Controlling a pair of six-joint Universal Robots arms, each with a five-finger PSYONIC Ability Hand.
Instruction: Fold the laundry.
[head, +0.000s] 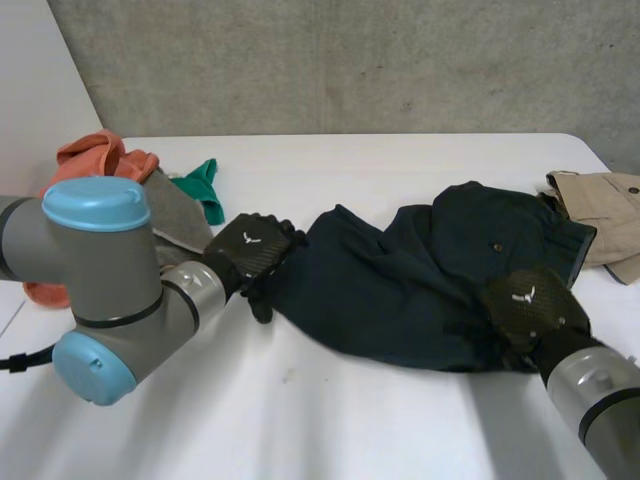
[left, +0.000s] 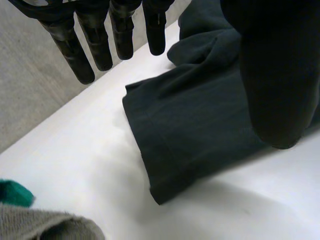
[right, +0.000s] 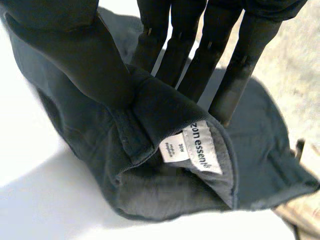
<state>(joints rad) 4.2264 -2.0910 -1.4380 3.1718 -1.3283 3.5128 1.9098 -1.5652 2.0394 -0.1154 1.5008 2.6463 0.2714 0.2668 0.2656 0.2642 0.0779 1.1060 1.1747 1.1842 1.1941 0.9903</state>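
White counter with dark navy shorts spread across its middle; the right hand pinches their waistband between thumb and fingers, while the left hand hovers straight-fingered over a leg hem.

Shorts labels: "zon essen", "30W"

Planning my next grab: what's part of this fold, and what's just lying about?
In play: dark shorts, right hand pinching their waistband, left hand open at a leg hem.
Lying about: orange cloth, grey cloth, green cloth, beige garment.
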